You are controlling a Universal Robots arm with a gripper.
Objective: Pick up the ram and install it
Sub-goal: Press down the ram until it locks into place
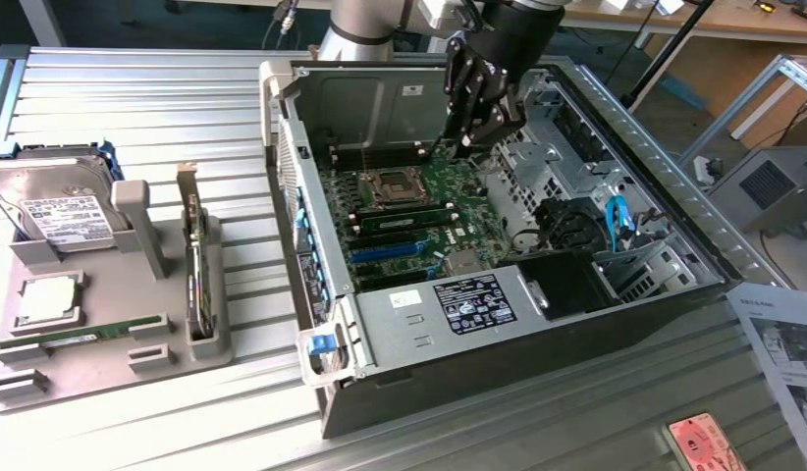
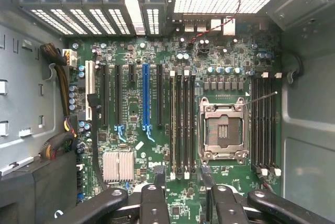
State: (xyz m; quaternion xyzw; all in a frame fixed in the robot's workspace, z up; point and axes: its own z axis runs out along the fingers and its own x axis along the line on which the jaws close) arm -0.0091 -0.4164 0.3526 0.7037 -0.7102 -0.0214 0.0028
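A ram (image 1: 82, 335), a thin green stick, lies flat in the grey tray (image 1: 155, 358) at the exterior view's left, far from the arm. My gripper (image 1: 466, 145) hangs inside the open computer case (image 1: 417, 378), above the motherboard (image 1: 437, 186). In the wrist view its black fingers (image 2: 158, 174) stand apart with nothing between them, so my gripper (image 2: 181, 171) is open and empty over the memory slots (image 2: 183, 124) beside the CPU socket (image 2: 222, 130). One of these slots holds a thin greenish stick (image 2: 172, 124), seen edge-on.
The tray also carries a silver hard drive (image 1: 50, 206), a card on edge with a metal bracket (image 1: 194, 265) and a square chip (image 1: 43, 299). Case walls, a drive cage and a blue cable (image 1: 619, 221) ring the motherboard. A paper sheet (image 1: 783, 343) lies at the right.
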